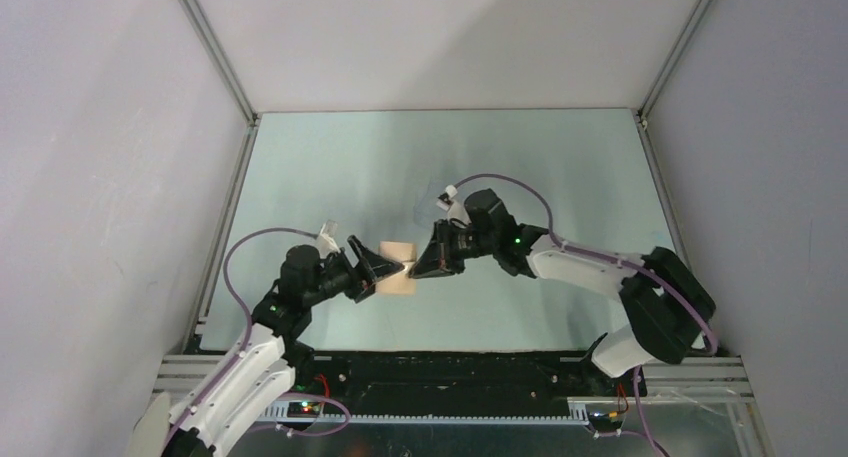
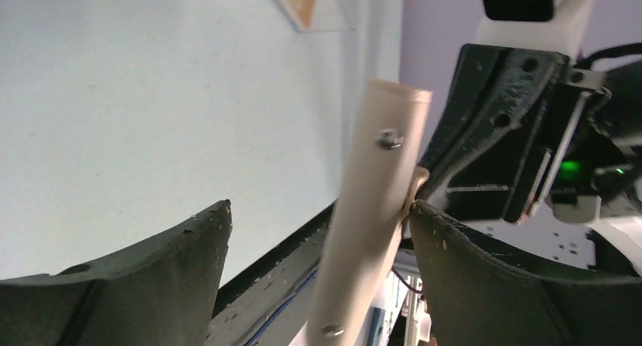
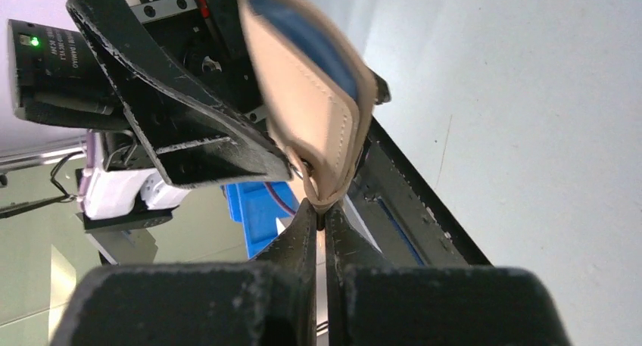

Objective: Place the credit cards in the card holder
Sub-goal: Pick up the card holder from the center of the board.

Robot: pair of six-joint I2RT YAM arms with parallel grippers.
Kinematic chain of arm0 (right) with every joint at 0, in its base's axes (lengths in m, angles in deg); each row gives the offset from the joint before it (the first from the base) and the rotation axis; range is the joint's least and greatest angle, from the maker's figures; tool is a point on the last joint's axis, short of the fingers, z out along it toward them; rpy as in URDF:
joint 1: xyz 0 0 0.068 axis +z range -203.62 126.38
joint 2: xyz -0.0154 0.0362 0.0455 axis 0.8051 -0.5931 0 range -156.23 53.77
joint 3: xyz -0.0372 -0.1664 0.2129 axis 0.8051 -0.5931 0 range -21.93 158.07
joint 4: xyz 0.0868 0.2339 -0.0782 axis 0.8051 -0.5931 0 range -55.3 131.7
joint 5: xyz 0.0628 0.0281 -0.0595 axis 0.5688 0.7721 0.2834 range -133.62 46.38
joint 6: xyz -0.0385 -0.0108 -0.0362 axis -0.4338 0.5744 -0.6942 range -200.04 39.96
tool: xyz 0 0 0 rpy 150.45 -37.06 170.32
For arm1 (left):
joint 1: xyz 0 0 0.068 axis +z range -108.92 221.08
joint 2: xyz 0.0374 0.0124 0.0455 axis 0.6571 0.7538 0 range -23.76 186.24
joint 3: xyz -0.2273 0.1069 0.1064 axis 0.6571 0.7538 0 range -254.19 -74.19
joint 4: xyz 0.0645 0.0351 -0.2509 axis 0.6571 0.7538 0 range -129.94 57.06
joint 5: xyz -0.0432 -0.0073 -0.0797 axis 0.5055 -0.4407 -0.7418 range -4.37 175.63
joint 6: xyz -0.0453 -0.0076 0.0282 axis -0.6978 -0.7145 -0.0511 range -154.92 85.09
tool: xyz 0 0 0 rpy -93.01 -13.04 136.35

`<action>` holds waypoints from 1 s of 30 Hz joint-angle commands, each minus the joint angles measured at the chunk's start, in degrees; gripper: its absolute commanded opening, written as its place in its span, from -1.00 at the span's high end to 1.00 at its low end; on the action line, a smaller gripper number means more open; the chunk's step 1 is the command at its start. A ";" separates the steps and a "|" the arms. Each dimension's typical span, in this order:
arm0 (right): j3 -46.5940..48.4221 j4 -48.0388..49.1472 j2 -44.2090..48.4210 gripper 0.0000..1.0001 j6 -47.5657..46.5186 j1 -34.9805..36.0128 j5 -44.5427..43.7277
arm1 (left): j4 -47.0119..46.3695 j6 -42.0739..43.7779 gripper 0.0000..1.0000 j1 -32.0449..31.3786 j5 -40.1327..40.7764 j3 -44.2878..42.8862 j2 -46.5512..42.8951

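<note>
The tan card holder (image 1: 398, 267) hangs above the table between both grippers. My right gripper (image 3: 322, 210) is shut on its lower edge, and the blue lining (image 3: 303, 28) shows at the top of the fold. In the left wrist view the card holder (image 2: 371, 210) stands edge-on between the spread fingers of my left gripper (image 2: 319, 210). It rests against the right finger, with a wide gap to the left one. An orange credit card (image 2: 300, 1) lies on the table far off, beside a clear plastic edge. The top view does not show the cards.
The black front rail of the table (image 3: 424, 210) runs just below the grippers. A blue bin (image 3: 253, 210) sits beyond it. Grey enclosure walls and metal frame posts (image 1: 215, 47) surround the pale green table (image 1: 560, 167).
</note>
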 commanded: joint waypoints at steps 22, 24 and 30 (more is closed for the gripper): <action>-1.42 -5.13 13.16 1.00 -0.26 -6.25 5.55 | -20.82 -2.82 0.30 -4.69 -15.46 -5.82 1.94; -1.43 -5.00 13.45 1.00 -0.31 -6.24 5.47 | -20.87 -2.60 0.84 -5.53 -15.41 -6.57 2.96; -0.40 -13.06 17.29 0.21 -5.07 -7.02 -1.26 | -12.37 2.78 1.00 -7.94 -6.39 -9.02 2.04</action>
